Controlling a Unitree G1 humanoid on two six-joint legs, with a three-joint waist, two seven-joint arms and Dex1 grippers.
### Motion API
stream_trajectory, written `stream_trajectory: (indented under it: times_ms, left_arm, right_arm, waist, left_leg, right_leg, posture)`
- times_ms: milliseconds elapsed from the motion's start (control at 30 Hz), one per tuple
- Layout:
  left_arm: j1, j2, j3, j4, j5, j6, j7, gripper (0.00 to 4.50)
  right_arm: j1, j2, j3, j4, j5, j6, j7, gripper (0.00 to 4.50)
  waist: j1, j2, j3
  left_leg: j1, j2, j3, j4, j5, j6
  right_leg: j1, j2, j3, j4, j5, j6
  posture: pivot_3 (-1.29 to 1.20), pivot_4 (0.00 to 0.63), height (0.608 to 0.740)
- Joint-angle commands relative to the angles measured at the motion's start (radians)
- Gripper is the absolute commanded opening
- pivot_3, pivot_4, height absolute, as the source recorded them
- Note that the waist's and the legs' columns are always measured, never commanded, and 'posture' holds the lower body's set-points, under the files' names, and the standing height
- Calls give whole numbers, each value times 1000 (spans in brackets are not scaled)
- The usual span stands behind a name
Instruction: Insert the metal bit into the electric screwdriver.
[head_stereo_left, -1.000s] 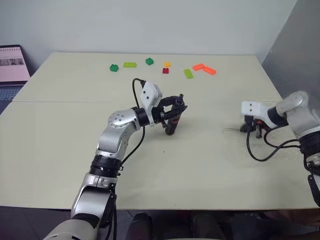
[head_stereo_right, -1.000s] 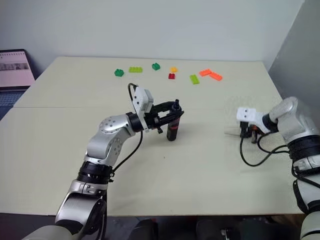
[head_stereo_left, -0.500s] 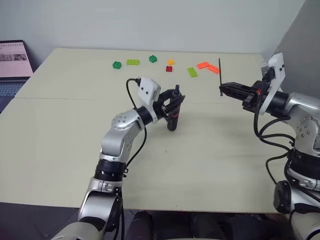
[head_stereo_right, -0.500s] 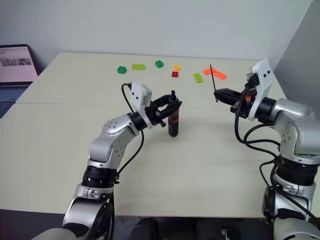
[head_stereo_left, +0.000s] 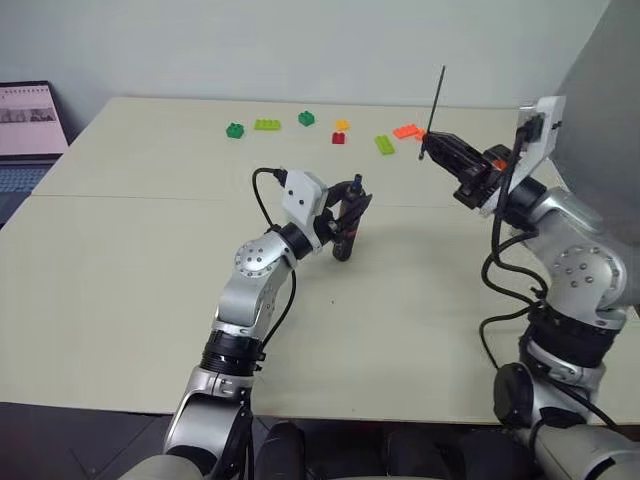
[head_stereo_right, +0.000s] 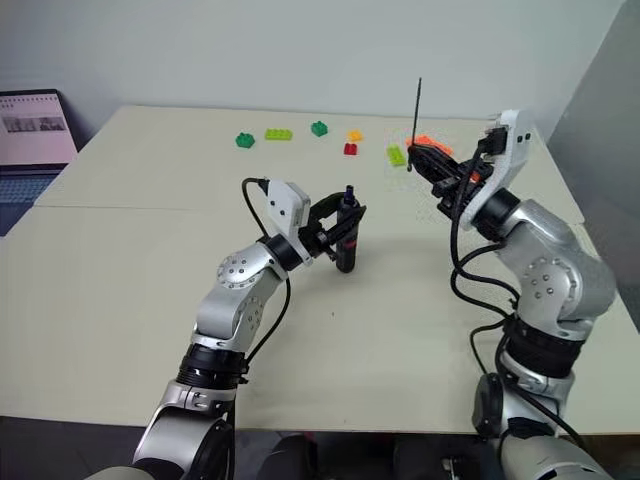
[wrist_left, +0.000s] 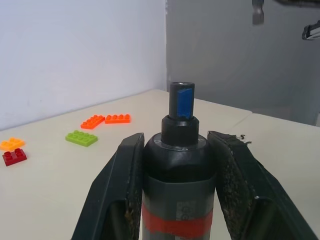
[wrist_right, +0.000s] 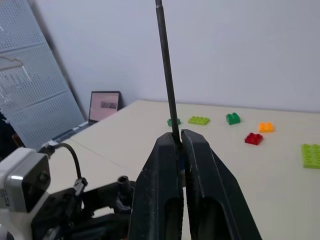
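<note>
Between the pressed-together black fingers of the right tool (head_stereo_right: 411, 157), raised above the far right part of the cream bench (head_stereo_left: 120, 290), sits the thin, straight dark grey metal bit (head_stereo_right: 418, 112). It is pinched near its lower end, and its long axis runs close to vertical, free end pointing up and leaning slightly back toward the tool's wrist. Well apart from it, toward the left tool (head_stereo_left: 352, 208), stands the slim black electric screwdriver with a red band (head_stereo_left: 343, 238). That tool's two black fingers (wrist_left: 120, 190) clamp the screwdriver's body from both sides. The screwdriver stands roughly upright with its lower end on or just above the bench, its long axis near vertical, and its open socket (wrist_left: 181, 86) facing up past the fingertips.

The step in hand appears to be bringing bit and socket together. As I judge it, the bit's short lower end points down, so the right tool needs to bring the rod over the upward-facing socket, until both long axes fall on one line. The approach should be slow along that line, with the left tool steady, since so thin a rod could skid off the socket rim or slip in its pinch.

Beyond both tools, coloured toy bricks (head_stereo_left: 265, 125) lie scattered along the bench's far edge.
</note>
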Motion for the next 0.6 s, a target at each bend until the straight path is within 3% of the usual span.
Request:
stream_trajectory:
  times_ms: [33,333,600]
  left_arm:
    - [7,1,0,-9,13,-13,16,1637]
    - [-1,2,1,-4,18,-11,28,1637]
    - [1,8,1,-13,18,-11,34,1637]
  right_arm:
    - [4,33,34,-18,21,-122,-40,0]
    - [13,75,170,82,-30,-360,-61,0]
    - [56,97,266,79,-20,-406,-80,0]
  waist:
    - [0,0,0]
    - [-2,0,0]
    - [-2,0,0]
  left_leg:
    - [0,0,0,0,0,0]
    - [0,0,0,0,0,0]
    - [0,0,0,0,0,0]
  right_leg:
    - [0,0,0,0,0,0]
    - [0,0,0,0,0,0]
    - [0,0,0,0,0,0]
  posture:
    - [0,150,740]
    - [0,150,740]
    - [0,150,740]
